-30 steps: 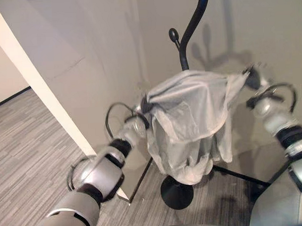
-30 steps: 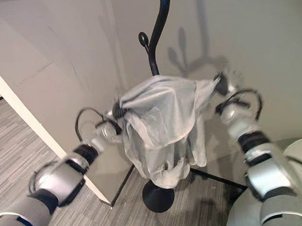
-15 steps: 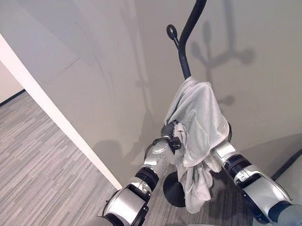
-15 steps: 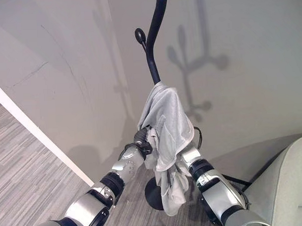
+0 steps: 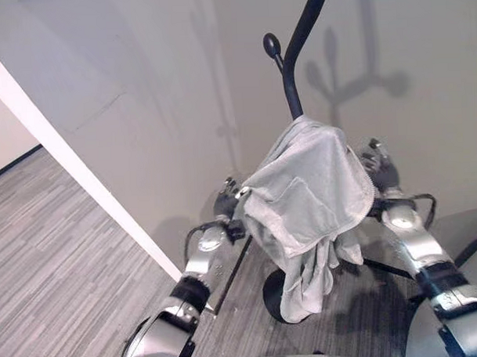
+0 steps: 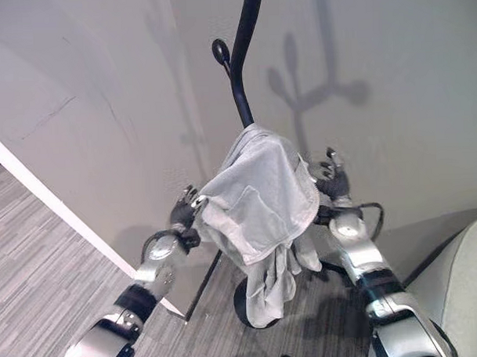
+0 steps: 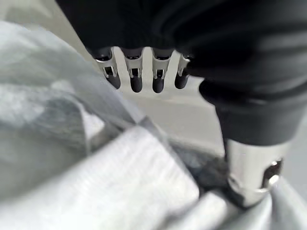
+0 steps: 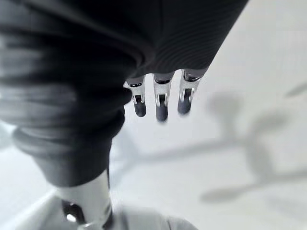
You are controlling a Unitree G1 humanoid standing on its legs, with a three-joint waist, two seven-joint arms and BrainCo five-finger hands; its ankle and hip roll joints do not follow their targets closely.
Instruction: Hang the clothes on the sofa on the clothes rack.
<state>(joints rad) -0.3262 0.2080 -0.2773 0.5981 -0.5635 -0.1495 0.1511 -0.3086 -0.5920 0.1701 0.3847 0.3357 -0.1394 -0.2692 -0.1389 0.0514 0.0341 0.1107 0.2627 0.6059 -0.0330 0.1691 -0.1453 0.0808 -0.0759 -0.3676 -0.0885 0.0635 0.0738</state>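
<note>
Robot hand on the left [image 5: 226,204] is raised beside the garment [image 5: 314,199], its fingers [image 7: 135,76] straight and spread in its wrist view, with the thumb [image 7: 252,175] pressing down on folds of the pale grey cloth; nothing is curled round the fabric, so it reads as released. Across the cloth, the right robot hand [image 5: 377,167] is also up, its fingers [image 8: 160,103] extended toward the wall [image 5: 421,31] and holding nothing, with a bit of cloth just under its thumb [image 8: 84,206]. Between the two hands the garment is draped over the black rack [image 5: 293,59], bunched at the pole and hanging down in loose folds toward the rack's round base [image 5: 272,291] on the grey floor [image 5: 61,255]. A curved hook with a knob [image 5: 271,46] rises above the cloth. Part of a light sofa [image 6: 469,272] shows beyond the right arm.
</note>
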